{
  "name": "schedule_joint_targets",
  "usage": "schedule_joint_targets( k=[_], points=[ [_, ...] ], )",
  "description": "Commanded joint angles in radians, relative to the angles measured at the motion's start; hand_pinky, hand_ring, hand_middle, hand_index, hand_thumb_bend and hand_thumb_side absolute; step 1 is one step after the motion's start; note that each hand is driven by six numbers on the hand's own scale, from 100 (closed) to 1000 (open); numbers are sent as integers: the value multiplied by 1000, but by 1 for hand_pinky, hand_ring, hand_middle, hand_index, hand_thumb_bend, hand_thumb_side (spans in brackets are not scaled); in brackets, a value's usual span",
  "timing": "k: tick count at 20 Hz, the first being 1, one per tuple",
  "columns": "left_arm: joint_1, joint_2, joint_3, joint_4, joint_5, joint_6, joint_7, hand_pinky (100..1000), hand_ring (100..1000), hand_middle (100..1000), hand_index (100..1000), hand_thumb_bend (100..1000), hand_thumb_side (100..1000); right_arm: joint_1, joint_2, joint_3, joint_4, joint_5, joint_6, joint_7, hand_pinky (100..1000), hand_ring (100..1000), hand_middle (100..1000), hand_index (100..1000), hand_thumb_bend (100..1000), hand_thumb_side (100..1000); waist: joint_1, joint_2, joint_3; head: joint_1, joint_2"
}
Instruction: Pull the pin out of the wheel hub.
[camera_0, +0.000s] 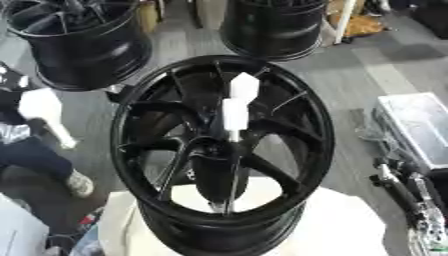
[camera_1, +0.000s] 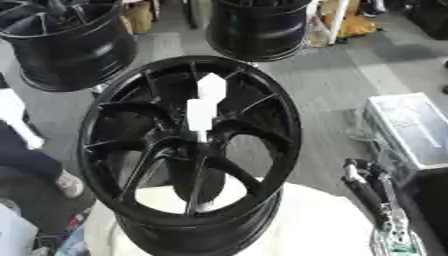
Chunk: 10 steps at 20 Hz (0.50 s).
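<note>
Nearest the camera, a white stand (camera_0: 346, 225) is filling the bottom of the frame and carrying the big black wheel hub (camera_0: 223, 150), which is tilting its spoked face up toward the head, presumably so the centre is easy to reach; moving from the left edge, a person's leg and shoe (camera_0: 79, 184) are showing at lower left, touching nothing of the task; at upper left a second black wheel (camera_0: 74, 42) is sitting on the grey floor, well apart; in the middle of the frame the pin (camera_0: 234, 116), a white piece with a narrow stem, is standing up out of the hub's centre, with another white block (camera_0: 244, 86) just above it, and whether the two are joined I cannot tell; the pin is looking seated, so the pull is not yet done; at top centre a third dark wheel (camera_0: 273, 25) is standing behind; at right a silvery box (camera_0: 418, 125) is lying on the floor; at lower right the robot's right hand (camera_1: 367, 182) is resting near the corner, clear of the hub, fingers seeming to point up and relaxed, holding nothing; the left hand is showing at the left edge in both views.
</note>
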Motion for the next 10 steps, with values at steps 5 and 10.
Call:
schedule_joint_targets(
  k=[5,10],
  points=[
    [41,-115,117,96,-93,23,54,819,732,807,859,192,902,-9,-18,-7,-5,-1,-2,-5,623,573,657,683,100,529,-11,-10,4,-5,-2],
    [45,-175,153,85,-61,47,39,818,726,803,852,179,920,-8,-17,-5,-3,-3,-3,-3,623,573,658,683,100,530,-12,-8,6,-3,-2]
  ],
)
